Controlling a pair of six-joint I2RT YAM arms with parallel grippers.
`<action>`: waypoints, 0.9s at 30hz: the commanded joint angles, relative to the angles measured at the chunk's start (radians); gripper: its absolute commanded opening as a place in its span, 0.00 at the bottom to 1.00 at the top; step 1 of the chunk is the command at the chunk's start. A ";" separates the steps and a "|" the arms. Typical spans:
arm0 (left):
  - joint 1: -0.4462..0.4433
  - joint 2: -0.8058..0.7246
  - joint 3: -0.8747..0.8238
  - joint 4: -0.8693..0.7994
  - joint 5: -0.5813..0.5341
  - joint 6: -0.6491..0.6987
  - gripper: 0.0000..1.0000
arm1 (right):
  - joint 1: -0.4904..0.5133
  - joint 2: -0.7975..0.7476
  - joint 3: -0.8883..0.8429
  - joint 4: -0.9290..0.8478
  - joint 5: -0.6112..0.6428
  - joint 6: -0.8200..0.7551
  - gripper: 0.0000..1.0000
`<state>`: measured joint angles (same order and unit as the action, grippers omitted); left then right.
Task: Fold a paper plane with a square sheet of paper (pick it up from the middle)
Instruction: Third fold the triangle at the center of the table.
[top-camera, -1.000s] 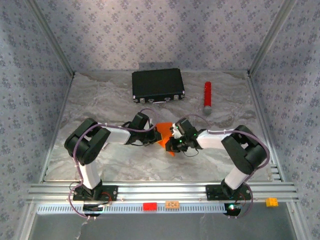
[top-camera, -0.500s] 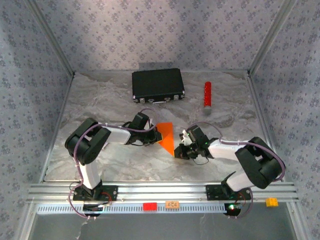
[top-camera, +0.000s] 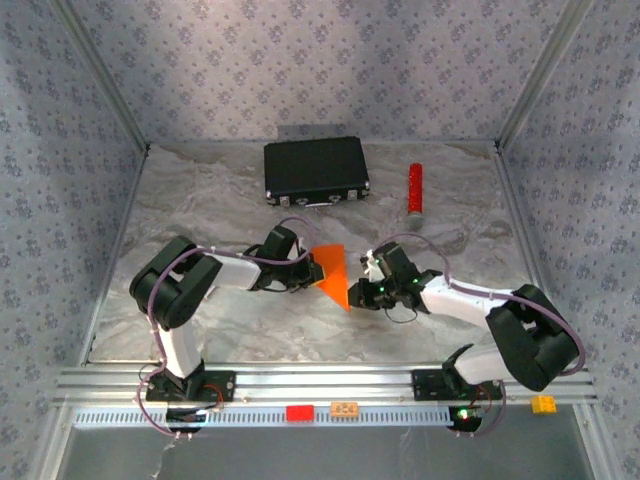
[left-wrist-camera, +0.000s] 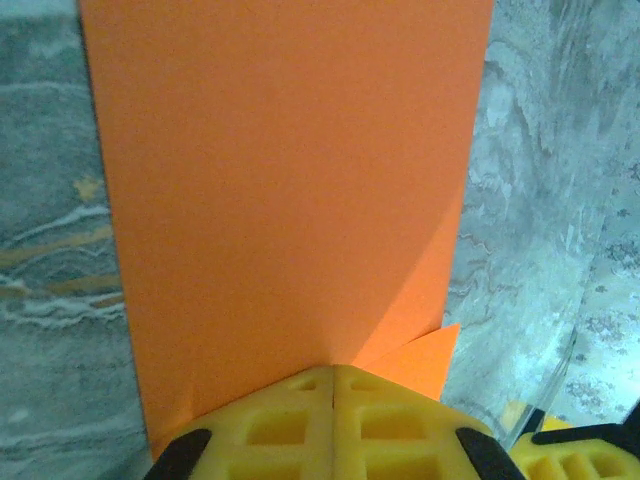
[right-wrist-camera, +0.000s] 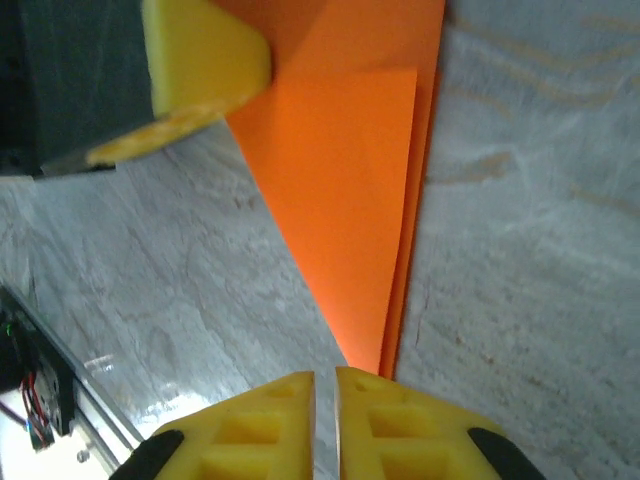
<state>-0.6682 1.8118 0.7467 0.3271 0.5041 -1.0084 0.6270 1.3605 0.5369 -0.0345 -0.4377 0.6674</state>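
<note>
**Folded orange paper lying between two arms at mid-table**

The orange paper (top-camera: 333, 268) lies flat on the grey marbled table (top-camera: 200, 200), about midway between the arms. It is a creased, pointed shape: wide at its far end and narrowing to a tip at its near end. In the right wrist view the paper (right-wrist-camera: 340, 170) shows a folded flap on top with a straight edge, and a thin strip of the lower layer along its right side.

The left gripper (top-camera: 303, 272) is at the paper's left edge. From its own camera, the jaws (left-wrist-camera: 333, 368) are pressed together with no gap, and the paper (left-wrist-camera: 290, 180) spreads out face-up ahead of them. It is not pinched between the fingers. One of its yellow fingers (right-wrist-camera: 205, 50) sits on the paper's edge.

The right gripper (top-camera: 360, 295) is just right of the paper's near tip. Its jaws (right-wrist-camera: 324, 375) stand a thin slit apart with nothing between them, and the tip lies just ahead of one finger.

A black case (top-camera: 316, 170) sits at the far side of the table, well apart from the paper. A red cylinder (top-camera: 414, 190) lies to the right of the case.
</note>
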 joint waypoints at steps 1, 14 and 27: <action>-0.036 0.002 -0.043 -0.082 -0.101 -0.037 0.00 | -0.010 0.022 0.052 -0.052 0.121 0.026 0.22; -0.105 -0.139 -0.025 -0.103 -0.201 -0.031 0.18 | -0.006 -0.017 0.042 -0.021 0.218 0.102 0.38; -0.049 -0.237 -0.048 -0.158 -0.157 0.117 0.29 | 0.013 -0.052 0.050 0.003 0.286 0.173 0.45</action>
<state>-0.7395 1.6043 0.7200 0.1837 0.3256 -0.9394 0.6312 1.3151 0.5747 -0.0475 -0.1699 0.8276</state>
